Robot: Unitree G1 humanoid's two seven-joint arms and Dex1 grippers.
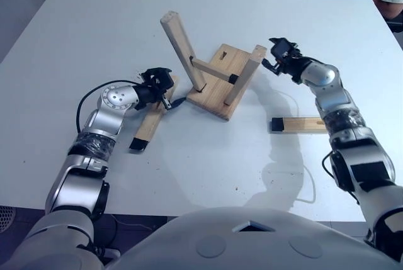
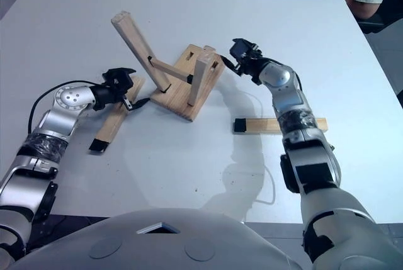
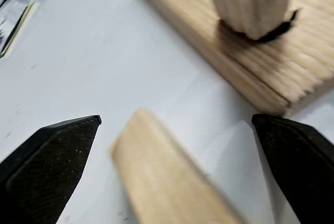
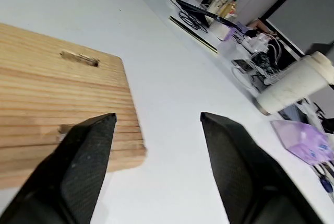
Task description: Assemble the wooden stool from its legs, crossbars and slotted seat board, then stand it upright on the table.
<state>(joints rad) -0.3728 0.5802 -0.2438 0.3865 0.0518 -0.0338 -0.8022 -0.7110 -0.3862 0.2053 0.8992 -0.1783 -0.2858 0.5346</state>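
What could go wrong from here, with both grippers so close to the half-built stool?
The right gripper, open at the seat board's corner, might bump it and loosen the fitted legs. The left gripper is open over the loose leg, near the board's edge; an off-centre close could shove it aside. The spare piece beside the right arm may get swept.

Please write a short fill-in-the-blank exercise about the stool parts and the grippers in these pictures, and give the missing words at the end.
1. ____ legs already stand in the seat board, which lies on the table.
2. The left gripper, its fingers ____, is over a loose leg.
3. A second loose leg lies flat on the robot's ____ side.

Missing words: two; open; right.
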